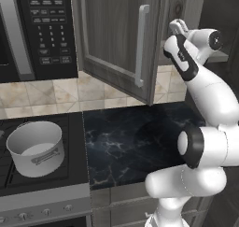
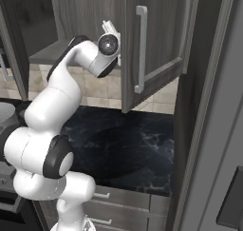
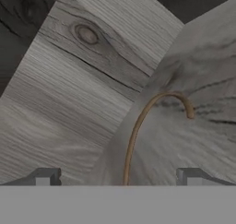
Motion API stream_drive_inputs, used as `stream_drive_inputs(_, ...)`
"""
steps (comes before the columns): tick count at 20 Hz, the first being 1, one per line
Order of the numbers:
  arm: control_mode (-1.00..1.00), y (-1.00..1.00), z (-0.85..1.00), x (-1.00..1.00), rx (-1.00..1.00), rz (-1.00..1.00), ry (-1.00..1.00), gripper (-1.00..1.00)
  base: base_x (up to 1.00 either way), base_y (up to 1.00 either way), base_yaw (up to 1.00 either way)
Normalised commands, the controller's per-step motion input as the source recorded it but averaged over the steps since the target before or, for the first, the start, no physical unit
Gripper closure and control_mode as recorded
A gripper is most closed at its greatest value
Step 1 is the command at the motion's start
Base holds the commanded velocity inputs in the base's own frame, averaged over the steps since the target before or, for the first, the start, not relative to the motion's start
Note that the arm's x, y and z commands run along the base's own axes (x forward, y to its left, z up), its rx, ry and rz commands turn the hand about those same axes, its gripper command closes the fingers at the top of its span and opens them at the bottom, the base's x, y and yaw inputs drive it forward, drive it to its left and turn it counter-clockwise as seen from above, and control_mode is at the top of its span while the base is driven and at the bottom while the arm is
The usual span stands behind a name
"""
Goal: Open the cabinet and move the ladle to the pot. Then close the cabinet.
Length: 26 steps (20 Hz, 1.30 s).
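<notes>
The cabinet stands open: one door (image 1: 116, 39) swings out to the left with its silver bar handle (image 1: 141, 44), and the other door (image 2: 159, 35) swings to the right. My gripper (image 1: 179, 26) reaches up into the cabinet between them. In the hand view the ladle (image 3: 132, 140) shows as a thin brownish wire handle ending in a curved hook, lying on the wood-grain inside. It rises between my fingertips (image 3: 44, 177), which stand wide apart without touching it. My gripper (image 3: 117, 178) is open. The light-grey pot (image 1: 35, 146) sits on the stove at the lower left.
A black microwave (image 1: 42, 30) hangs left of the open door. The stove (image 1: 44, 200) borders a black marble counter (image 1: 130, 137). A tall dark panel (image 2: 213, 130) rises on the right. My arm's elbow hangs over the counter's front edge.
</notes>
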Motion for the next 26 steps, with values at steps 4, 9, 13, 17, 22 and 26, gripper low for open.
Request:
stream_drive_inputs(4, -1.00, -0.02, 0.00, 0.11, 0.00, 0.00, 0.04, -1.00, 0.00, 0.00, 0.00)
stream_drive_inputs(9, -1.00, 0.00, -0.01, 0.26, 0.00, 0.00, 0.04, -1.00, 0.00, 0.00, 0.00)
stream_drive_inputs(13, -1.00, -0.03, -0.11, 0.30, 0.00, 0.00, 0.04, -1.00, 0.00, 0.00, 0.00)
stream_drive_inputs(17, -1.00, -0.02, -0.21, 0.26, 0.00, 0.00, 0.00, -1.00, 0.00, 0.00, 0.00)
stream_drive_inputs(22, -1.00, -0.01, -0.24, 0.24, 0.00, 0.00, 0.00, -1.00, 0.00, 0.00, 0.00)
stream_drive_inputs(26, -1.00, -0.01, -0.29, 0.26, 0.00, 0.00, 0.00, -1.00, 0.00, 0.00, 0.00)
